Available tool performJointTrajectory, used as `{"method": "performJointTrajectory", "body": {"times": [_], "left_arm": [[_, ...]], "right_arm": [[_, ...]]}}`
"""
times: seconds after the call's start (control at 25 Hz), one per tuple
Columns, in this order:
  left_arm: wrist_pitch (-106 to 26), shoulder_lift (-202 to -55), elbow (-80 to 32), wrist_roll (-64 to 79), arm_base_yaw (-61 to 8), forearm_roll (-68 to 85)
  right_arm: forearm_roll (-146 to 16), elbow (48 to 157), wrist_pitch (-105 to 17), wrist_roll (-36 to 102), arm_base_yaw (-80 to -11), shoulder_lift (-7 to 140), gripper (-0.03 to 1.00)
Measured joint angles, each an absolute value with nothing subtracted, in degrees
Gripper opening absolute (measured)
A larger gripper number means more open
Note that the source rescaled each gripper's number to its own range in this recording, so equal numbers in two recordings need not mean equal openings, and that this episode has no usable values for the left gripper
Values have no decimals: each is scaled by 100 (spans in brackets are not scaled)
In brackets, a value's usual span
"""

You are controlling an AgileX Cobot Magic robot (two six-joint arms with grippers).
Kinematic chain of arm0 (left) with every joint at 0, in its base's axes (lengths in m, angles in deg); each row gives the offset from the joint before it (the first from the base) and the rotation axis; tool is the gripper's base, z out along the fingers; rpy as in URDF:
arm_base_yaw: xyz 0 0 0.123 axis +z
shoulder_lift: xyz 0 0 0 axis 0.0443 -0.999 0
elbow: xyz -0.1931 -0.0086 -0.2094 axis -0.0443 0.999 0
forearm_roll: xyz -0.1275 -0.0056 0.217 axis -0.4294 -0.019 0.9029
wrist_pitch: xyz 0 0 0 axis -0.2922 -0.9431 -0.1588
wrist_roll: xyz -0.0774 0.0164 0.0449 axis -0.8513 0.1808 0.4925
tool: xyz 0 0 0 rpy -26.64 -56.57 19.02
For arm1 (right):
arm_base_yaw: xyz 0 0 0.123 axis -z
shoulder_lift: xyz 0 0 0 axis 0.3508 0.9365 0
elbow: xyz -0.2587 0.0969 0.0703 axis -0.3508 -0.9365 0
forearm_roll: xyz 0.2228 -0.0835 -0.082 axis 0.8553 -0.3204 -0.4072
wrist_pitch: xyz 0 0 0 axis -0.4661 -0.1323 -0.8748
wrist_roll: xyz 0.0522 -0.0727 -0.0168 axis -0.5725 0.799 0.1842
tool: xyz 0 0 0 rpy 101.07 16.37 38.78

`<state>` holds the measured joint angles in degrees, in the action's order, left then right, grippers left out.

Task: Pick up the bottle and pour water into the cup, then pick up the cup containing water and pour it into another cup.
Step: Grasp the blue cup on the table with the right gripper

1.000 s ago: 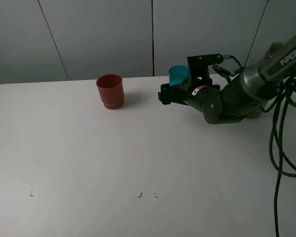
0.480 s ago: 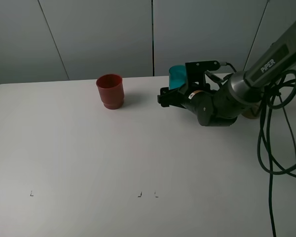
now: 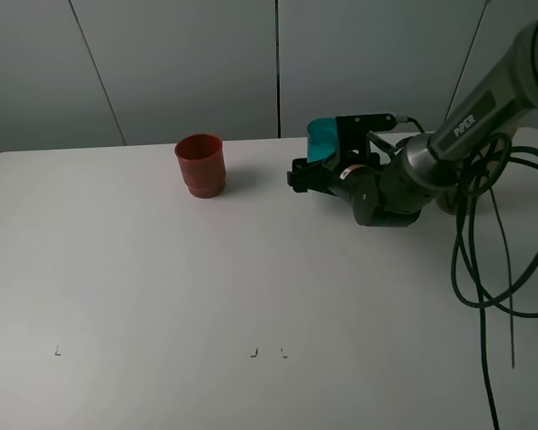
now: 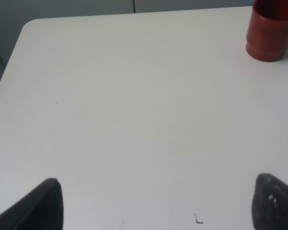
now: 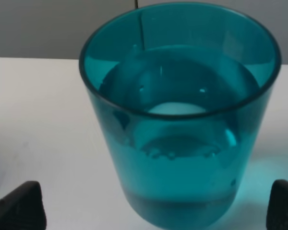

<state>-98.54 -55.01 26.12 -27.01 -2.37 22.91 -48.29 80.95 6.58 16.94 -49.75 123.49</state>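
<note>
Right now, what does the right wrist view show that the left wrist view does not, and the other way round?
Only the right wrist view: the teal tumbler with water in it, standing upright ahead of the right claw, whose tips are wide apart and not gripping it.

Only the left wrist view: the red cup at the far side, a small dark mark, and the open left claw over bare surface.

Both: the white table and the grey wall behind it.
</note>
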Motion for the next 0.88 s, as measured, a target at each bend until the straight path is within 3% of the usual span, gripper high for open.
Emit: {"method": "performJointTrajectory", "body": {"times": [0.88], "left_arm": [[-9854,-5501,2612,-2701,-237,2291]], "right_arm": [[-4829,8692,779,1646,-4835,12864,98]]}}
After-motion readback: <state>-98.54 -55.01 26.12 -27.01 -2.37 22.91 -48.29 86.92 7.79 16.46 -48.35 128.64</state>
